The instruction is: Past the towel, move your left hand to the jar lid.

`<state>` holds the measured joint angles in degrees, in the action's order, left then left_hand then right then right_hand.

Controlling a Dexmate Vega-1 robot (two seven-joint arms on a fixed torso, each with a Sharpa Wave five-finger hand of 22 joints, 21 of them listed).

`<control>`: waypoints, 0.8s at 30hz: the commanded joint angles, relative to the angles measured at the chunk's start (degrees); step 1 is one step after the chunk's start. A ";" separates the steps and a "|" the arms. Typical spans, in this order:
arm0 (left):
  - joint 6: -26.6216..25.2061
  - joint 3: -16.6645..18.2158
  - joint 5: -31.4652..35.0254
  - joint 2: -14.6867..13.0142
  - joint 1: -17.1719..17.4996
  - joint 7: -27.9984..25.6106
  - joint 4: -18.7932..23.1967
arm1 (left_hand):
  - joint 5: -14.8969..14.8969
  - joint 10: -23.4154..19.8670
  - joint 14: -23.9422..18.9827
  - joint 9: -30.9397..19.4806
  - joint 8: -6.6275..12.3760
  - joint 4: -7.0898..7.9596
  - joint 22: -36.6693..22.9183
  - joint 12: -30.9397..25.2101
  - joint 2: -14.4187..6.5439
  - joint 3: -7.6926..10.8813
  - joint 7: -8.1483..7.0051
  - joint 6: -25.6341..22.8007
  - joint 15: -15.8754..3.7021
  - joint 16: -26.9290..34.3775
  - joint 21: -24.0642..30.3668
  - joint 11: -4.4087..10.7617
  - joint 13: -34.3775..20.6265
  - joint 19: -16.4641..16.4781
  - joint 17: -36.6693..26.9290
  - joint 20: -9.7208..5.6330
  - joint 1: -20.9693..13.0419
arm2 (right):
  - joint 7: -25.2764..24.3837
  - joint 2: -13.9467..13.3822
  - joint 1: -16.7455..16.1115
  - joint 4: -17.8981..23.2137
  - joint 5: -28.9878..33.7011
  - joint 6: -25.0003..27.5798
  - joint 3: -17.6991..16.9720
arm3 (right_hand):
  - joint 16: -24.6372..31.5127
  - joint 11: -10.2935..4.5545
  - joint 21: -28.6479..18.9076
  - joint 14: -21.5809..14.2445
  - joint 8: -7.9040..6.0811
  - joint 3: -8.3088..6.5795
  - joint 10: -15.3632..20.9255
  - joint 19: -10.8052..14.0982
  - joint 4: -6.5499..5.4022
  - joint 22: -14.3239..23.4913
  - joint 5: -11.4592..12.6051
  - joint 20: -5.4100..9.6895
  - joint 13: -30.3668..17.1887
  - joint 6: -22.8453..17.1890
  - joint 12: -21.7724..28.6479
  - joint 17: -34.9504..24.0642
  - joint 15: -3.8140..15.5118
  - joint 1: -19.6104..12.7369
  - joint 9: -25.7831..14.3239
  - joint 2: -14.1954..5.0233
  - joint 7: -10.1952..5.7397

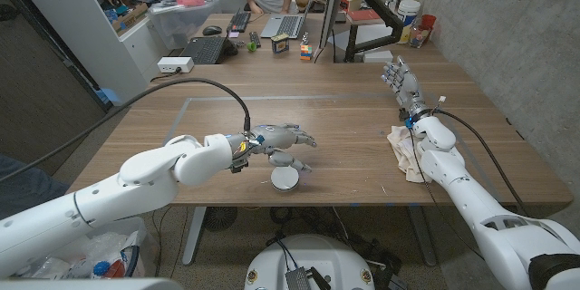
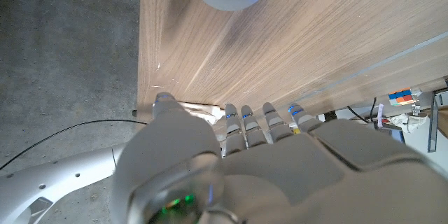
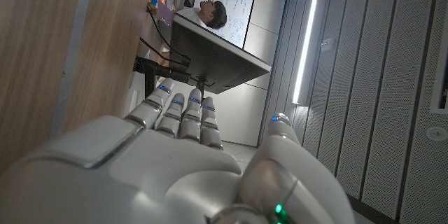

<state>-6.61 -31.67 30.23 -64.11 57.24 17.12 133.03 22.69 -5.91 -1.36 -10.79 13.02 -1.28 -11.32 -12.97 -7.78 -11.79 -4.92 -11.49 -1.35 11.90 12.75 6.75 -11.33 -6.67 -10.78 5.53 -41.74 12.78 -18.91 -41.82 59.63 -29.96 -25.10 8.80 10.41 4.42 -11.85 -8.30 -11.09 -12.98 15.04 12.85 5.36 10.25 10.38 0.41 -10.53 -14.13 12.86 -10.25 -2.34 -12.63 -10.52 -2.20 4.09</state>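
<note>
The left hand hovers with fingers apart, holding nothing, just above and behind the one jar lid, which lies near the wooden surface's front edge. The right hand points level, fingers extended and empty, beyond the one crumpled towel under its forearm.

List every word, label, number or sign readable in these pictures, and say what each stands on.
No text reads clearly enough to quote.
Whiteboard behind the table in the right wrist view: handwriting, too small to read.
Containers at the table's far right in the head view: labels too blurred to read.
Jar lid and towel: no print visible.
Left robot hand and right robot hand: no markings legible.
</note>
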 commanded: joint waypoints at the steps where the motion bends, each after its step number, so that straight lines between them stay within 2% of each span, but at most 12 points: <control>1: -1.44 -1.05 0.87 -0.03 -0.53 3.73 1.04 | 0.26 -0.60 -0.74 -0.33 0.37 -0.02 -0.28 -0.30 0.16 -0.41 -0.20 -0.44 0.10 0.37 0.54 0.10 -0.17 0.37 -0.35 0.12 -0.61 | 0.58 -0.03 0.02 -0.34 -0.21 -0.36 -0.28 | 0.18 -0.15 0.07 -0.68 -0.12 0.24 0.54 0.29 0.01 0.28 0.32 -0.04 -0.09 -0.33 -0.29 -0.12 -0.04 -0.26 -0.29 -0.54 -0.16; 14: -1.36 -1.34 1.15 -0.49 0.71 3.42 1.25 | 0.48 -1.84 -2.11 -0.33 0.57 0.04 -0.29 -0.53 0.07 -0.53 -0.66 -1.43 0.00 0.69 0.70 0.39 -0.20 0.73 -0.41 0.24 -0.77 | 0.29 -0.74 -0.49 1.02 0.17 0.63 -0.13 | 0.19 -0.12 0.10 -0.71 -0.12 0.27 0.55 0.29 0.01 0.28 0.33 -0.08 -0.09 -0.37 -0.32 -0.12 -0.04 -0.25 -0.29 -0.59 -0.17; 24: -0.69 -1.93 2.30 -0.92 0.14 5.13 1.10 | 0.60 -2.44 -2.76 -0.33 0.71 0.08 -0.29 -0.60 0.06 -0.62 -0.66 -2.06 -0.11 0.80 0.80 0.55 -0.21 0.98 -0.43 0.26 -0.83 | -0.17 -0.79 -1.02 1.92 0.25 1.09 0.02 | 0.21 -0.11 0.13 -0.78 -0.12 0.29 0.55 0.27 0.02 0.28 0.33 -0.11 -0.09 -0.38 -0.34 -0.12 0.03 -0.25 -0.30 -0.62 -0.18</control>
<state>-7.99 -33.00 31.55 -64.56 57.62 20.93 134.26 22.91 -7.68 -3.41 -10.79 13.36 -1.34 -11.31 -13.42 -7.55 -12.04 -5.74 -12.92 -1.36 12.33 13.19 7.29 -11.32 -6.14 -11.07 5.61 -41.96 13.11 -19.49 -42.33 60.61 -30.01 -24.70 8.63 10.41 4.41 -11.85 -8.30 -11.09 -12.98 15.04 12.85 5.36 10.25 10.38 0.41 -10.53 -14.12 12.86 -10.25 -2.34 -12.63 -10.51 -2.20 4.09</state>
